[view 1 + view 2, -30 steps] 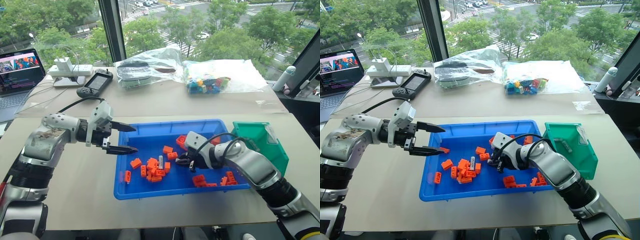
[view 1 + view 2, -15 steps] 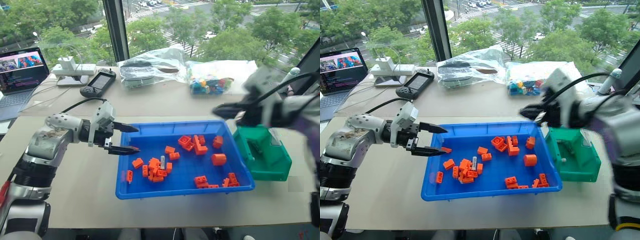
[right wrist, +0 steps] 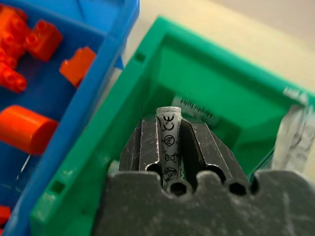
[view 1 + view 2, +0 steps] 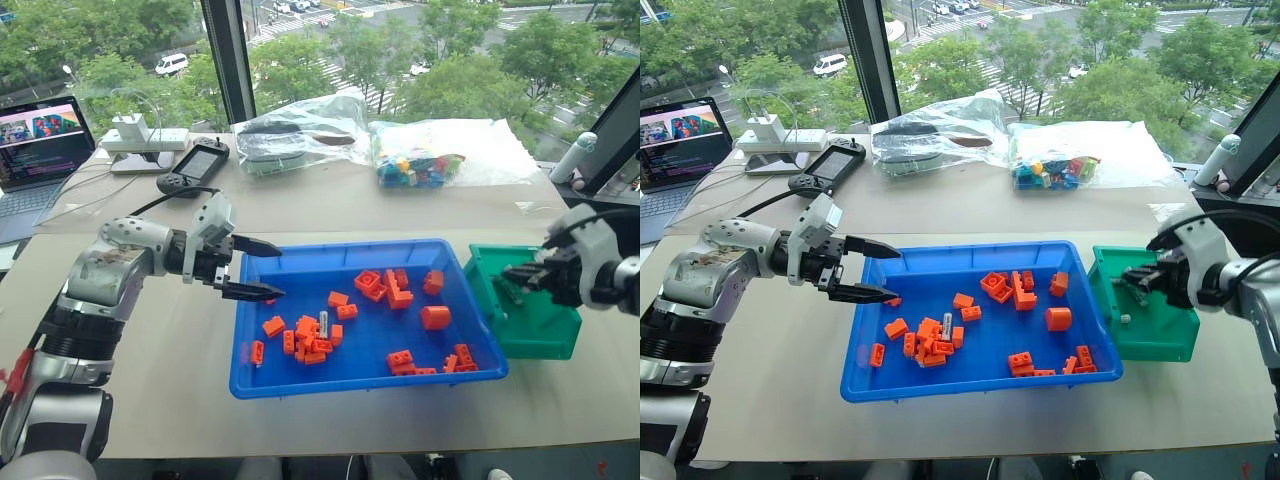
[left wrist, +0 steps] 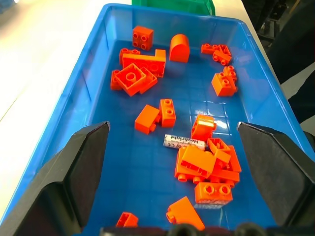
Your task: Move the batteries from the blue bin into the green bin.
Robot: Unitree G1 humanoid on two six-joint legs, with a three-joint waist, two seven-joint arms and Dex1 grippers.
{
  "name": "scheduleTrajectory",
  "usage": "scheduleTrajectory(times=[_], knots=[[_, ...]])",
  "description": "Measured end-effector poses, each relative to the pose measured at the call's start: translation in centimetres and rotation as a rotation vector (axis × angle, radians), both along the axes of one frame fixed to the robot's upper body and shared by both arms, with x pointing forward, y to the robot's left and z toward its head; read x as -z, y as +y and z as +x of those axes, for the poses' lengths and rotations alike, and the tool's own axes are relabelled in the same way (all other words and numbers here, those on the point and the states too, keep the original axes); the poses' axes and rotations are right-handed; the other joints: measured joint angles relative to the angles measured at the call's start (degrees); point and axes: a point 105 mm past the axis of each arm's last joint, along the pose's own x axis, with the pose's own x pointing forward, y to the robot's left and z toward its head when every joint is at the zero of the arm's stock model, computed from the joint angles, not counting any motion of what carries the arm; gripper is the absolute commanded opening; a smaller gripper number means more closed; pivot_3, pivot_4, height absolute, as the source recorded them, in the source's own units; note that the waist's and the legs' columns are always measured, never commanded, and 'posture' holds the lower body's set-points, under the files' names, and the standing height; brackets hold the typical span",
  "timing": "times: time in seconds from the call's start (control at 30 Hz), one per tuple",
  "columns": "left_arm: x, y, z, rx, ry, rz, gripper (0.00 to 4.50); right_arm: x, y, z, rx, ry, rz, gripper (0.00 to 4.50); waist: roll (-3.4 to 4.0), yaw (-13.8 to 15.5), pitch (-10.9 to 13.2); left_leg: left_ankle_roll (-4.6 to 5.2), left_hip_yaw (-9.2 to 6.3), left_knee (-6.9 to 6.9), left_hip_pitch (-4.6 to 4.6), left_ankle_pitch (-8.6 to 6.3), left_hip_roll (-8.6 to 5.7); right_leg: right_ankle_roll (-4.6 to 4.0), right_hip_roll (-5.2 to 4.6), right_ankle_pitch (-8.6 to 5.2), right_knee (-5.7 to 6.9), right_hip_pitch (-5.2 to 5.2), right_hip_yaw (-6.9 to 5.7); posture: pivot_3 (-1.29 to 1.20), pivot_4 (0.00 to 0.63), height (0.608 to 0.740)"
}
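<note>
Hovering over the green bin (image 4: 527,318), the right pincer (image 3: 169,142) gripped one battery (image 3: 169,139) between its fingers; release was due next. The left pincer (image 4: 262,269) gaped open over the blue bin (image 4: 300,255), where the second battery (image 5: 183,142) lay among orange bricks (image 5: 206,164).

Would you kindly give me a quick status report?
Right gripper holds a battery over the green bin. Left gripper open above blue bin. One battery remains among bricks.

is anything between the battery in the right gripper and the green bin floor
Nothing visible. The right gripper holds a battery between its fingers directly over the open green bin, with only other batteries lying on the bin floor beyond it.
</note>
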Motion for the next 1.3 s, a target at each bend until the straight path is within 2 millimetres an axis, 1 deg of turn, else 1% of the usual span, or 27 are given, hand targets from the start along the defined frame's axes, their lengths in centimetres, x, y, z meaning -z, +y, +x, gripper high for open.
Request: scheduleTrajectory(times=[0.03,0.1,0.13,0.17,0.2,0.27,0.3,0.37,0.4,0.43,0.47,0.53,0.57,0.6,0.63,0.67,0.73,0.8,0.83,1.03,1.2,1.3], knots=[[0.0,0.0,0.0,0.002,0.001,0.000,4.50,-0.2,0.0,0.0,-0.001,-0.008,-0.005,2.03,0.00,0.0,0.0,0.00,-0.01,0.00,0.01,0.00,0.01,0.00,0.01,0.00,0.00,0.00,0.00,0.00,0.150,0.740],[0.0,0.0,-0.1,0.007,0.003,0.001,4.50,-0.8,-0.1,-0.1,-0.003,-0.022,-0.032,2.81,0.00,0.0,0.0,0.00,-0.01,0.00,0.01,0.00,0.01,0.00,0.01,0.00,-0.01,0.00,0.00,0.00,0.150,0.740],[0.0,0.0,-0.1,0.009,0.004,0.001,4.50,-1.1,-0.1,-0.2,-0.005,-0.027,-0.047,3.11,0.00,0.1,0.0,0.00,-0.01,0.00,0.01,0.00,0.01,0.00,0.01,0.00,-0.01,0.00,0.00,0.00,0.150,0.740],[0.0,0.0,-0.1,0.009,0.005,0.002,4.50,-1.8,0.1,-0.1,-0.020,-0.043,-0.077,3.43,0.01,0.1,0.0,0.00,0.00,0.00,0.01,0.00,0.01,0.00,0.00,0.00,-0.01,-0.01,0.00,0.00,0.150,0.740],[0.0,0.1,-0.1,0.008,0.005,0.003,4.50,-2.8,0.8,0.2,-0.046,-0.079,-0.083,3.77,0.00,-0.1,0.0,0.00,0.01,0.02,0.01,0.00,0.03,0.00,0.02,0.00,-0.03,-0.02,0.01,0.00,0.150,0.740],[-0.1,0.0,-0.1,0.013,0.004,0.005,4.50,-5.1,3.0,0.5,-0.130,-0.151,-0.098,3.77,0.01,-0.5,0.0,0.00,-0.03,0.02,0.04,0.00,0.06,0.00,0.06,0.00,-0.11,-0.03,0.02,0.00,0.150,0.740],[-0.1,-0.1,-0.1,0.016,0.002,0.007,4.50,-5.7,4.2,0.3,-0.189,-0.168,-0.120,3.77,0.01,-0.6,0.0,0.00,-0.06,0.02,0.03,0.00,0.07,0.00,0.09,0.00,-0.14,-0.02,0.00,0.00,0.150,0.740],[-0.1,0.0,-0.1,0.015,0.001,0.012,4.50,-5.8,6.9,-0.2,-0.321,-0.165,-0.132,3.77,0.01,-0.6,0.0,0.00,-0.10,0.01,0.03,0.00,0.08,0.00,0.09,0.00,-0.12,0.01,-0.05,0.00,0.150,0.740],[-0.1,0.1,-0.1,0.013,0.003,0.016,4.50,-5.4,8.7,-0.3,-0.391,-0.153,-0.112,3.77,0.01,-0.7,0.0,0.00,-0.09,0.02,0.02,0.00,0.07,0.00,0.07,0.00,-0.11,0.02,-0.05,0.00,0.150,0.740],[-0.1,0.1,-0.1,0.012,0.002,0.018,4.50,-5.1,9.6,-0.3,-0.426,-0.144,-0.097,3.77,0.01,-0.7,0.0,0.00,-0.09,0.02,0.02,0.00,0.06,0.00,0.06,0.00,-0.11,0.03,-0.04,0.00,0.150,0.740],[-0.1,0.1,0.0,0.013,0.002,0.021,4.50,-4.6,11.5,-0.3,-0.487,-0.134,-0.070,3.77,0.01,-0.9,0.0,0.00,-0.09,0.02,0.02,0.00,0.06,0.00,0.06,0.00,-0.10,0.02,-0.04,0.00,0.150,0.740],[-0.2,0.0,-0.1,0.019,0.000,0.022,4.50,-3.0,14.7,-0.4,-0.588,-0.093,-0.042,3.77,0.01,-1.1,0.0,0.00,-0.15,0.02,0.02,0.00,0.06,0.00,0.08,0.00,0.02,0.01,-0.05,0.00,0.150,0.740],[-0.3,0.0,-0.1,0.021,-0.001,0.023,4.50,-1.9,15.9,-0.8,-0.635,-0.058,-0.046,3.77,0.01,-1.0,0.0,0.00,-0.15,0.02,0.01,0.00,0.05,0.00,0.07,0.00,0.06,-0.02,-0.05,0.00,0.150,0.740],[-0.3,0.0,-0.1,0.021,-0.001,0.023,4.50,-0.9,16.5,-1.0,-0.660,-0.028,-0.055,3.77,0.01,-0.9,0.0,0.00,-0.18,0.02,-0.02,0.00,0.01,0.00,0.04,0.00,0.09,-0.02,-0.07,0.00,0.150,0.740],[-0.3,0.1,0.0,0.019,0.000,0.025,4.50,-0.4,17.0,-1.0,-0.669,-0.016,-0.058,3.77,0.01,-0.7,0.0,0.00,-0.19,0.03,-0.06,0.00,-0.01,0.00,0.01,0.00,0.07,-0.02,-0.10,0.00,0.150,0.740],[-0.2,0.2,0.0,0.013,0.001,0.027,4.50,-0.5,17.8,-0.7,-0.673,-0.034,-0.050,3.77,0.01,-0.7,0.0,0.00,-0.16,0.06,-0.08,0.00,-0.02,0.00,-0.01,0.00,0.05,-0.03,-0.09,0.00,0.150,0.740],[-0.3,0.2,0.0,0.012,0.000,0.029,4.50,-1.6,19.0,-0.5,-0.698,-0.080,-0.032,3.77,0.01,-0.8,0.0,0.00,-0.19,0.08,-0.09,0.00,-0.01,0.00,0.01,0.00,0.07,-0.03,-0.10,0.00,0.150,0.740],[-0.3,0.3,0.0,0.010,0.000,0.031,4.50,-2.1,19.5,-0.5,-0.712,-0.099,-0.031,3.77,0.01,-0.7,0.0,0.00,-0.26,0.08,-0.09,0.00,0.00,0.00,0.01,0.00,0.08,-0.01,-0.19,0.00,0.150,0.740],[-0.3,0.5,0.0,0.006,0.000,0.035,4.50,-2.0,19.7,-0.4,-0.713,-0.098,-0.028,3.77,0.00,-0.7,0.0,0.00,-0.26,0.08,-0.09,0.00,0.00,0.00,0.01,0.00,0.08,-0.01,-0.20,0.00,0.150,0.740],[-0.3,0.6,-0.1,0.001,-0.008,0.040,4.50,0.6,24.1,-1.5,-0.816,-0.043,0.015,3.77,0.00,-1.2,0.0,0.00,-0.26,0.08,-0.08,0.00,0.02,0.00,0.04,0.00,0.14,-0.07,-0.19,0.00,0.150,0.740],[-0.1,0.6,-0.1,-0.009,-0.003,0.040,4.50,1.8,25.4,-0.9,-0.803,-0.037,-0.006,3.77,0.00,-1.2,0.0,-0.01,-0.27,0.09,-0.07,0.01,0.01,0.00,0.03,0.00,0.16,-0.06,-0.20,0.00,0.150,0.740],[-0.1,0.7,-0.1,-0.010,-0.003,0.040,4.50,2.4,25.6,-0.9,-0.803,-0.025,-0.023,3.77,0.00,-1.1,0.0,-0.01,-0.28,0.09,-0.08,0.01,-0.01,0.00,0.01,0.00,0.17,-0.06,-0.22,0.00,0.150,0.740]])
